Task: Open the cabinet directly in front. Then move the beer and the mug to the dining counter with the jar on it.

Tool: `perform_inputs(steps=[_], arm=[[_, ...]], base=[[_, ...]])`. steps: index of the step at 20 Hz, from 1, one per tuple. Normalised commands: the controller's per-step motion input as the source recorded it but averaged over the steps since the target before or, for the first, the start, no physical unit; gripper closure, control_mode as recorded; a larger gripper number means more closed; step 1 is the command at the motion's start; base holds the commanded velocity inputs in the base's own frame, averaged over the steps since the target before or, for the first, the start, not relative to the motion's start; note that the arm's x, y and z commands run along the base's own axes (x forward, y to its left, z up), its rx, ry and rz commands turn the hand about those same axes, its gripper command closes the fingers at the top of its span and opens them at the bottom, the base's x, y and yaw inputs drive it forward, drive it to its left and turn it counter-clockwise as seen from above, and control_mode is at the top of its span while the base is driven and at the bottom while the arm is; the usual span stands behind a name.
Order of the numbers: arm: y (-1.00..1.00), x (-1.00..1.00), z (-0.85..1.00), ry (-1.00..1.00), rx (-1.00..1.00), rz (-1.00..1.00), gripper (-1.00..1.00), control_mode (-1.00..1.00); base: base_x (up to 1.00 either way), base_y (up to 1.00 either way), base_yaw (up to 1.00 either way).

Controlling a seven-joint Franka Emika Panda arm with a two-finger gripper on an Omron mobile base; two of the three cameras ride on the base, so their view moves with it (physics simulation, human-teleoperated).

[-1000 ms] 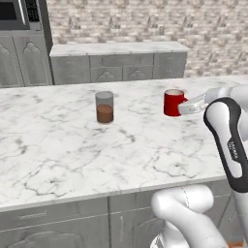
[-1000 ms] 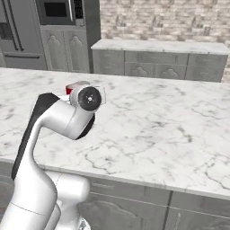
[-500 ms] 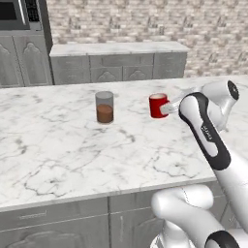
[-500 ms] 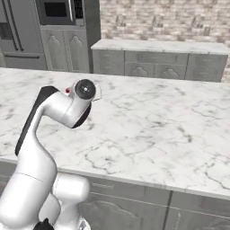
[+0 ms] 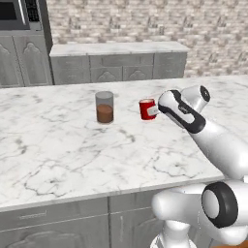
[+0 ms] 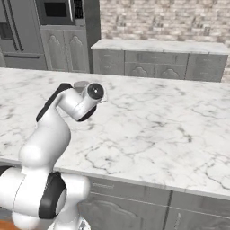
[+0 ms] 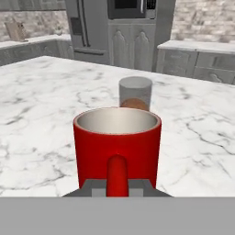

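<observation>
The small red cylindrical mug (image 7: 117, 147) is held upright by its handle in the clenched two-finger gripper (image 7: 117, 187), directly before the clear brown-filled glass jar (image 7: 135, 93) on the white marble dining counter (image 7: 46, 105).

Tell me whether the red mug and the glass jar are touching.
Apart. In the left base view the mug sits right of the jar with bare marble counter plainly showing between them.
</observation>
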Motion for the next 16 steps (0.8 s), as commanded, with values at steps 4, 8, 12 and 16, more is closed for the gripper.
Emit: perform_inputs(steps=[4,8,12,16], arm=[[0.0,0.36,-0.59,-0.09,0.04,0.05,1.0,-1.0],[0.0,0.04,-0.27,-0.13,0.0,0.01,1.0,-1.0],[0.12,0.22,-0.11,0.01,-0.02,0.0,1.0,-1.0],[0.13,0.52,-0.24,0.09,0.0,0.0,1.0,-1.0]], base=[[0.0,0.0,0.0],[0.0,0.0,0.0],[0.0,0.0,0.0],[0.0,0.0,0.0]])
